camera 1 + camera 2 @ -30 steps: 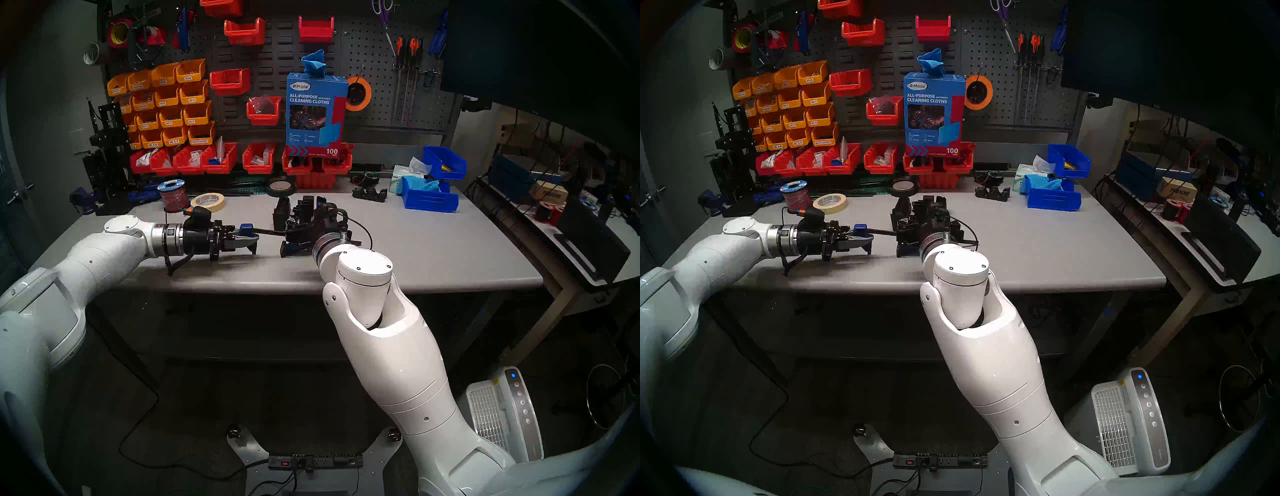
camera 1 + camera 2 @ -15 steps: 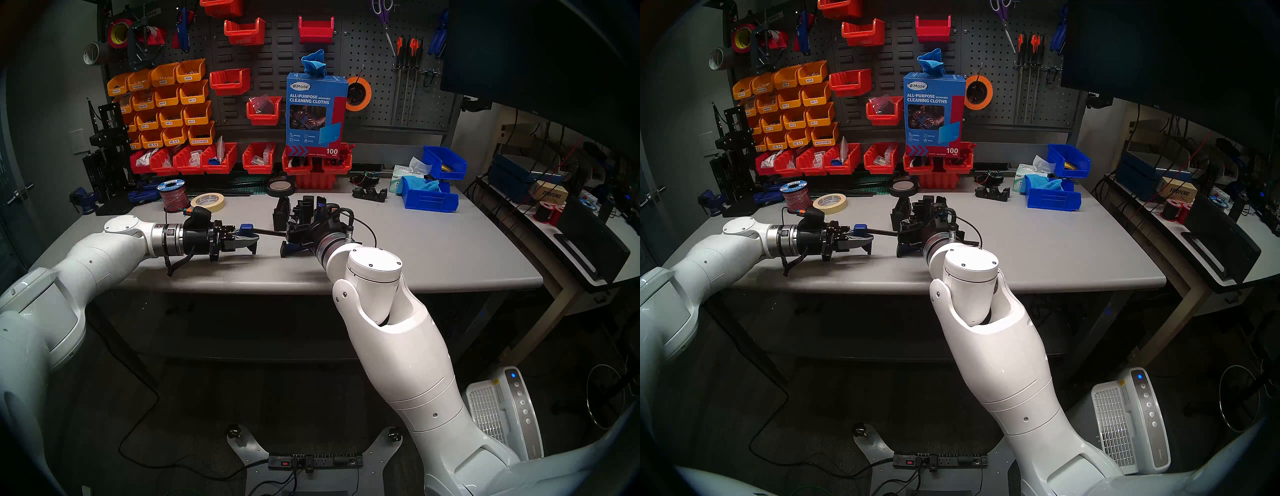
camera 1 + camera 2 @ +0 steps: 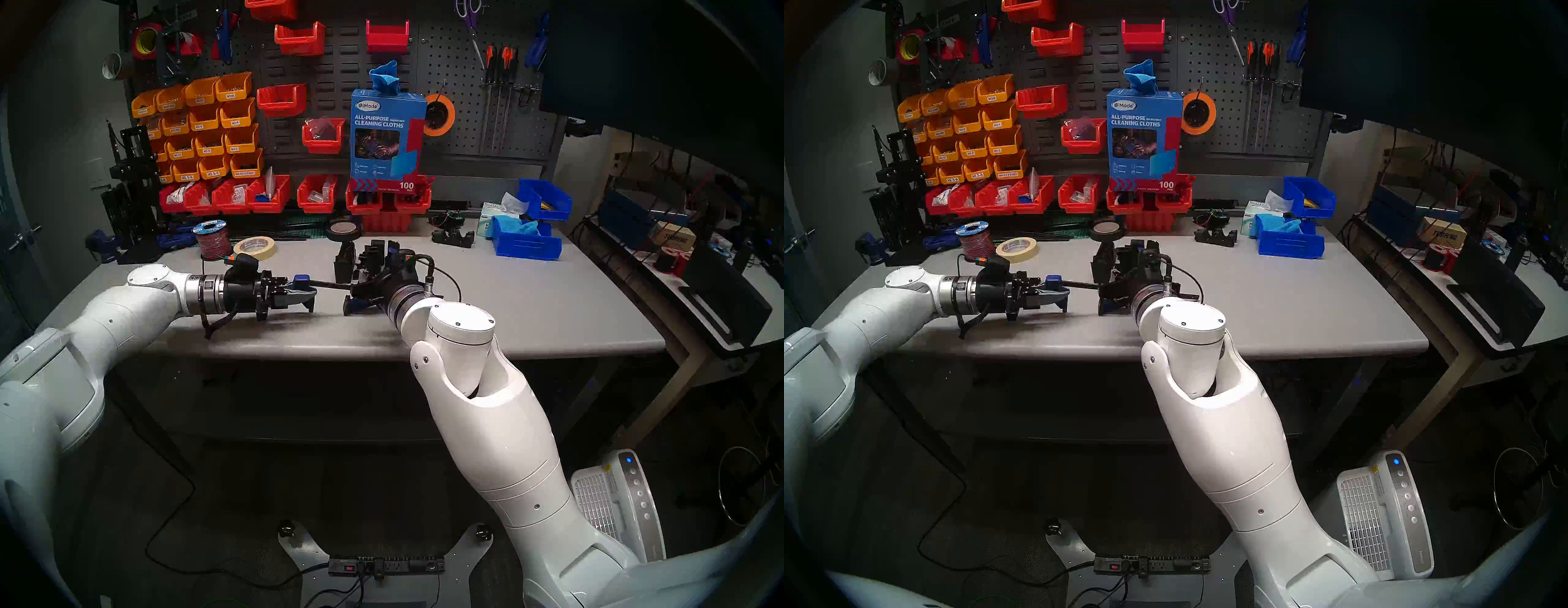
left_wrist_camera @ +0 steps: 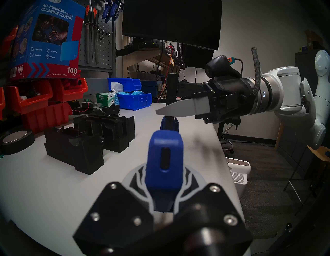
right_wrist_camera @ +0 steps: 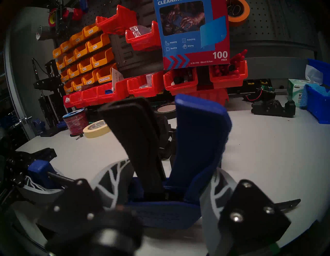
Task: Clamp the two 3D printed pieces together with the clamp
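The bar clamp point(image 3: 329, 285) hangs level above the near middle of the table point(image 3: 530, 305), held at both ends. The left gripper point(image 3: 297, 293) has its fingers point(image 4: 192, 180) pressed together on the blue end jaw point(image 4: 165, 159). The right gripper point(image 5: 160, 193) has its fingers point(image 5: 110, 180) drawn in around the blue trigger-handle body point(image 5: 200, 135), with the black trigger lever point(image 5: 135, 135) standing between them; whether they grip it firmly I cannot tell.

The two 3D printed pieces point(image 4: 89, 139) stand on the table just beyond the clamp, close beside each other, not yet between its ends.

As a judgement: the clamp looks light and rigid, but the thin bar point(image 3: 1083, 285) would twist if the two holds pulled against each other. The plastic handle looks smooth, so a hold low on the body, near the bar, seems safest. The printed pieces look stiff, light and easily pushed along the smooth table; their upright walls may crack under hard squeezing, so pressure belongs on solid flat faces.
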{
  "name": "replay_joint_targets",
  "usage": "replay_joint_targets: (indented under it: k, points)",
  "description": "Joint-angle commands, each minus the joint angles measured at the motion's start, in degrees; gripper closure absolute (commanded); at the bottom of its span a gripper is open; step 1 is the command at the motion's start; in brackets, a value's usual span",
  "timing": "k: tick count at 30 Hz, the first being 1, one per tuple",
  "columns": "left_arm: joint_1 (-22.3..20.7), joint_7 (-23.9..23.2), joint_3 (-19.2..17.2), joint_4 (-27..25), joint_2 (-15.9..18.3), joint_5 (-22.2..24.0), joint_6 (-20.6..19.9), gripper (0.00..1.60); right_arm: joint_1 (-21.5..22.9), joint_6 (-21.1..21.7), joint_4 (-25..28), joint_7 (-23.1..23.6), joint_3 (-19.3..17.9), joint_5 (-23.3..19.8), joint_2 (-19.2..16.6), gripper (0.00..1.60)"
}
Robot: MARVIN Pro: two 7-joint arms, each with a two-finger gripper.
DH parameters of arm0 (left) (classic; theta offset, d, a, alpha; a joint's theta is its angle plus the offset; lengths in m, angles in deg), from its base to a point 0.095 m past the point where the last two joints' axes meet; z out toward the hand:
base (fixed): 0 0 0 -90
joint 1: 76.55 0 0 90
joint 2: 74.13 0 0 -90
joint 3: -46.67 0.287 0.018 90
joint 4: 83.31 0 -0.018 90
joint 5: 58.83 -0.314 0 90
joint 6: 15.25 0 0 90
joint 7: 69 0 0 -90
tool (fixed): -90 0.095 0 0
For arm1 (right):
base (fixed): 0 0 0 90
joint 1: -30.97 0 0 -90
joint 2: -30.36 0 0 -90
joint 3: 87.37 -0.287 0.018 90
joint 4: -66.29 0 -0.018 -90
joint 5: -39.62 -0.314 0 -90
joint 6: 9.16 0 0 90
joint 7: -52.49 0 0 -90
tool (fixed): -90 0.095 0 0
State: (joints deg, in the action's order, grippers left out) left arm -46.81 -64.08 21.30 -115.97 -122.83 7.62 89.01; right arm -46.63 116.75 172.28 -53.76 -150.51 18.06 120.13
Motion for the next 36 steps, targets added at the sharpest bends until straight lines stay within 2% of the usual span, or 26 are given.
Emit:
replay_joint_targets:
  k: [1,36]
  points:
    - [-2.6,0.1,-0.8,-0.3,-0.2,1.6,0.1,1.60,0.8,-0.5,0.8,0.3,0.2,0.4,-0.2,1.60]
    - [-3.6,0.1,-1.4,0.2,-1.2,2.3,0.1,1.60,3.0,-3.7,-0.4,3.3,-0.9,0.5,-1.6,1.60]
